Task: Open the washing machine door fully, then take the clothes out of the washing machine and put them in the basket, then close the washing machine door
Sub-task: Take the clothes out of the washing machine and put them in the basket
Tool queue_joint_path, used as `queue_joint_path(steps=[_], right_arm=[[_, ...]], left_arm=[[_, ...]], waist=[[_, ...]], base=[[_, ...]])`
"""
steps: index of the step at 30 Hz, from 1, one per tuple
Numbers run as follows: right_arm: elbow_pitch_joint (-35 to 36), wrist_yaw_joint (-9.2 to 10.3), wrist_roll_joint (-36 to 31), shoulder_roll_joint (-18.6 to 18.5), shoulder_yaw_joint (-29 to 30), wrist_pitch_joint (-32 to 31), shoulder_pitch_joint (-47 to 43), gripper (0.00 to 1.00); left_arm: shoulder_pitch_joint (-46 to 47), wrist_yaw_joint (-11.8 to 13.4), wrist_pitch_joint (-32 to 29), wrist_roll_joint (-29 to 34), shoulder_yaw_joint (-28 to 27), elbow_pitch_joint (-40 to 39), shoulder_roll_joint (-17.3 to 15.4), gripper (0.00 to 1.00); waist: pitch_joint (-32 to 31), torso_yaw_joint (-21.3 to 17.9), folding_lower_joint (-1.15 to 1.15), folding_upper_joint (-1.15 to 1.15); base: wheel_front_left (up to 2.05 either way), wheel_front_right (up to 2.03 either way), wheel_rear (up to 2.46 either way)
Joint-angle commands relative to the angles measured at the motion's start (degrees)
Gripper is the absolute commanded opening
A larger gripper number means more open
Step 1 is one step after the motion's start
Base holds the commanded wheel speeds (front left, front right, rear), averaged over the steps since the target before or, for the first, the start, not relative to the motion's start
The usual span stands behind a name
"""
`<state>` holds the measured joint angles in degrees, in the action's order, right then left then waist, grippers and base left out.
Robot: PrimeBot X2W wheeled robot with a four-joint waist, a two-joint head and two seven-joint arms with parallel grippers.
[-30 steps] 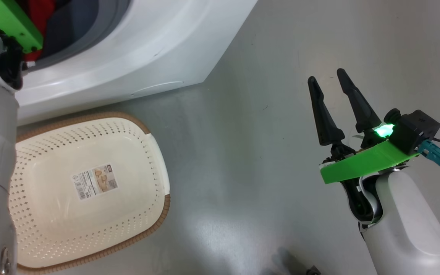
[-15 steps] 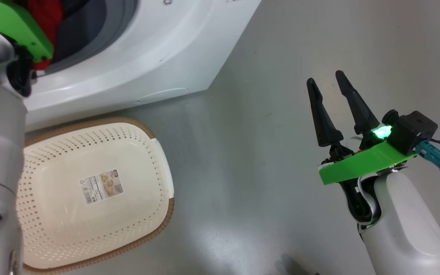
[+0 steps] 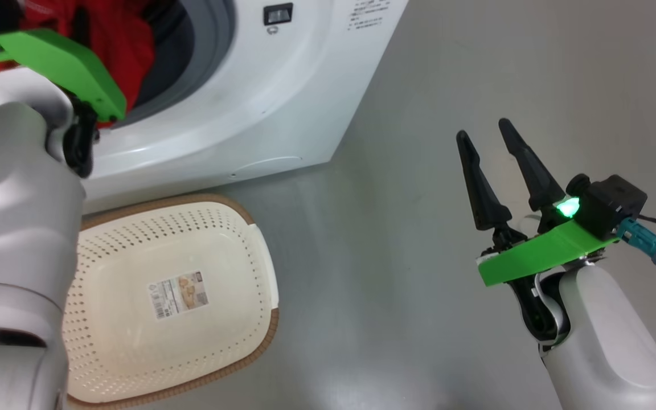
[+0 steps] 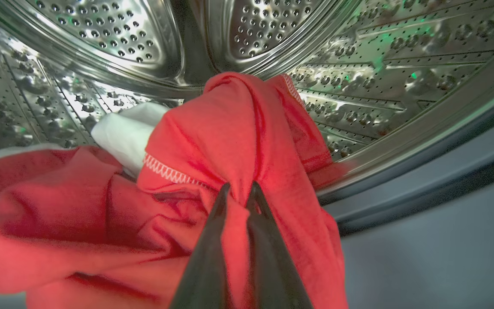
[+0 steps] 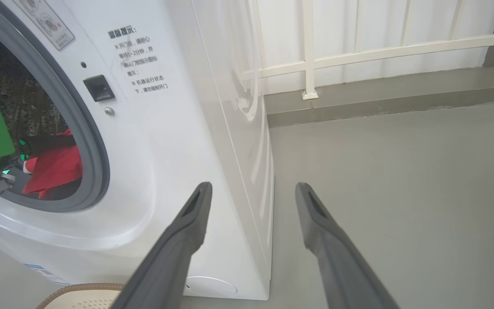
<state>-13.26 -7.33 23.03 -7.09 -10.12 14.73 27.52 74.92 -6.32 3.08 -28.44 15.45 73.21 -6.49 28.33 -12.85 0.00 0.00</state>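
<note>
Inside the steel drum, my left gripper (image 4: pixel 239 189) is shut on a raised fold of the red clothes (image 4: pixel 230 128), which show white trim (image 4: pixel 122 128). The same red clothes (image 3: pixel 120 40) sit in the washing machine (image 3: pixel 259 102) mouth above my left wrist's green plate, and red clothes (image 5: pixel 56 169) lie low behind the grey ring of the washing machine (image 5: pixel 165 141). On the floor in front stands the cream basket (image 3: pixel 254 267), holding nothing but its label. My right gripper (image 3: pixel 484 134) hangs open over the floor to the right; right gripper (image 5: pixel 251 191) holds nothing. The washing machine door is out of view.
Grey floor (image 3: pixel 396 228) stretches between the basket and my right arm. A white railing (image 5: pixel 358 51) on a low kerb runs behind the machine's right side. My pale left forearm (image 3: pixel 15 228) overlaps the basket's left side.
The head camera has shifted, so the machine and basket sit further right. My left arm has drawn back, and more red fabric shows in the machine's mouth. The right gripper stays open.
</note>
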Motion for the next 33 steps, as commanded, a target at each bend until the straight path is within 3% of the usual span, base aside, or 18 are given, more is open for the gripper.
queue_joint_path(steps=[1,12,20,33], right_arm=[[1.06,-0.16,-0.19,-0.17,-1.01,0.27,-2.04,1.0],[-0.01,-0.16,0.01,-0.7,-1.0,0.27,-4.07,1.0],[-1.23,-0.16,0.41,-1.42,-1.02,0.27,-5.4,1.0],[-2.55,-0.16,1.21,-1.97,-1.35,0.27,-7.73,1.0]], left_arm=[[-0.45,-0.44,1.24,-0.32,0.04,-1.88,-1.42,0.0],[-6.85,-1.12,9.25,-0.83,3.06,-6.36,-0.02,0.0],[-13.8,-1.05,11.44,0.55,5.88,-14.31,0.0,0.0],[-28.26,3.16,9.63,1.3,6.83,-35.57,-2.61,0.0]], waist=[[-1.6,1.4,0.0,0.0],[-6.84,4.59,0.0,0.0],[-11.25,7.04,0.0,0.0],[-16.91,10.37,0.0,0.0]], base=[[0.0,0.0,0.0],[0.0,0.0,0.0],[0.0,0.0,0.0],[0.0,0.0,0.0]])
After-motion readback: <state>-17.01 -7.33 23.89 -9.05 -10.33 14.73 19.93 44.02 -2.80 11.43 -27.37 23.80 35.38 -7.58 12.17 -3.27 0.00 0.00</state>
